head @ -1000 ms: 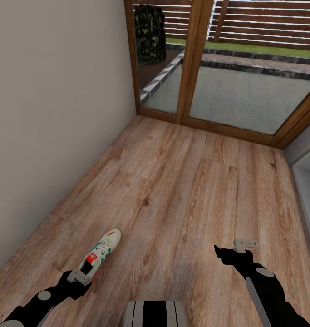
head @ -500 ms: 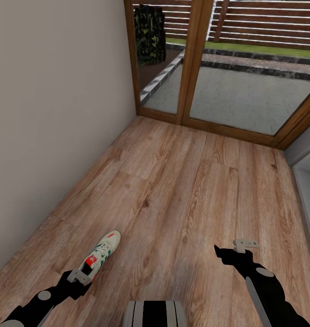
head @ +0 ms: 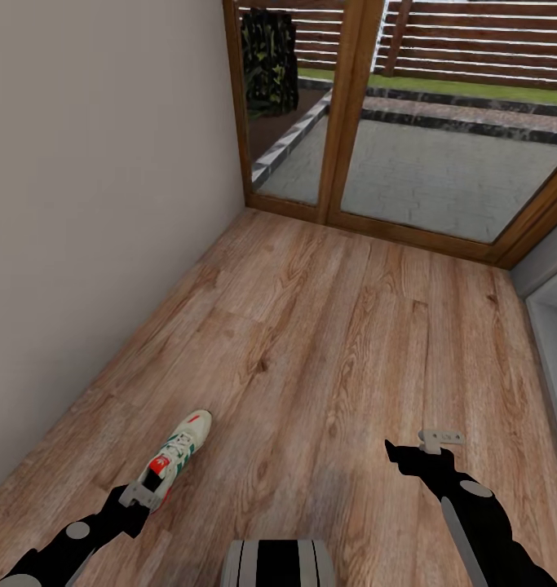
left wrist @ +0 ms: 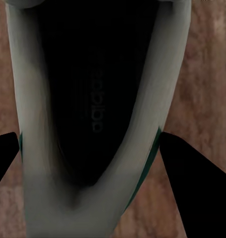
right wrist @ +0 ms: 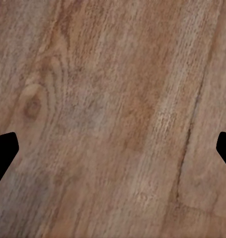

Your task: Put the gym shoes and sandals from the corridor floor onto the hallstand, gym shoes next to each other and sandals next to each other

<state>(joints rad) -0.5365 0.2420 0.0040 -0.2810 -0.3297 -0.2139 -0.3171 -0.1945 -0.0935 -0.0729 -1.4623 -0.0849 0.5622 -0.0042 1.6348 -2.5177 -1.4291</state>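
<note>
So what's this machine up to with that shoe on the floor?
The robot is picking up a gym shoe from the corridor floor. Its left end effector is at the shoe's heel end, and in the left wrist view the shoe's dark opening sits between the fingers, which look closed on it. The right end effector hangs open over bare planks, holding nothing. Ahead is a glass door onto a patio.
</note>
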